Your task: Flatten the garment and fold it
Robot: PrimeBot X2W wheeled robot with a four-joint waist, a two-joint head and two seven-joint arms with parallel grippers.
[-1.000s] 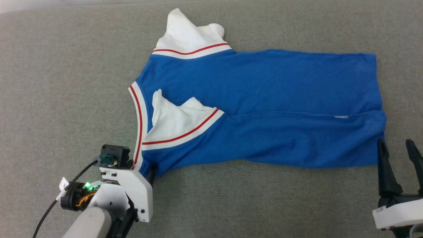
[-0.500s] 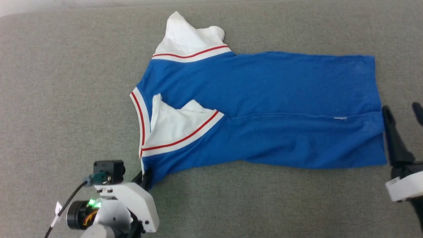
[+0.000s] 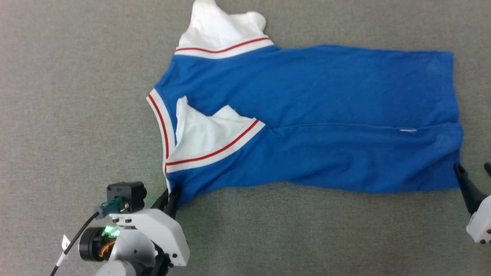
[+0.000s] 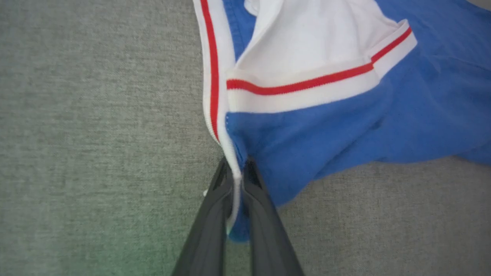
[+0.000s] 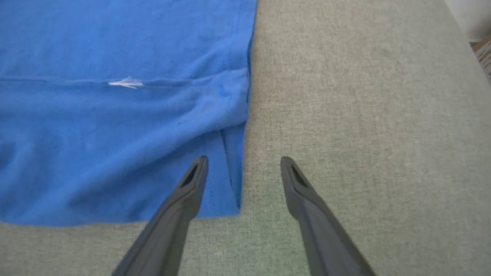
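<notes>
A: Where is the garment (image 3: 307,96)?
B: It lies flat across the middle of the tabletop (image 3: 76,96), with its long axis running from the left edge to the right edge. The plain blue knit side is up. The near long side is folded onto the body, and the fold line runs lengthwise.
A: What is the surface?
B: Grey, coarse-weave, matte cloth.
A: And the sleeves?
B: Both are smooth and white, and each ends in a white band with a thin red stripe. The far sleeve (image 3: 222,30) points to the far edge, crumpled into a peak. The near sleeve (image 3: 203,134) lies on the blue as a rough triangle.
A: Left hand (image 3: 173,191)?
B: It is clamped on the garment at its near left corner, where the ribbed collar trim (image 3: 158,115) ends. In the left wrist view the white rib and blue cloth are pinched between the dark fingers.
A: Right hand (image 3: 472,167)?
B: Its fingers are apart at the garment's near right corner, by the hem (image 3: 455,96). In the right wrist view one tapered finger is over the hem corner and the other over bare tabletop. Whether it touches the cloth can't be told.
A: Anything else?
B: A small white thread mark (image 3: 407,130) sits on the fold line near the hem.
</notes>
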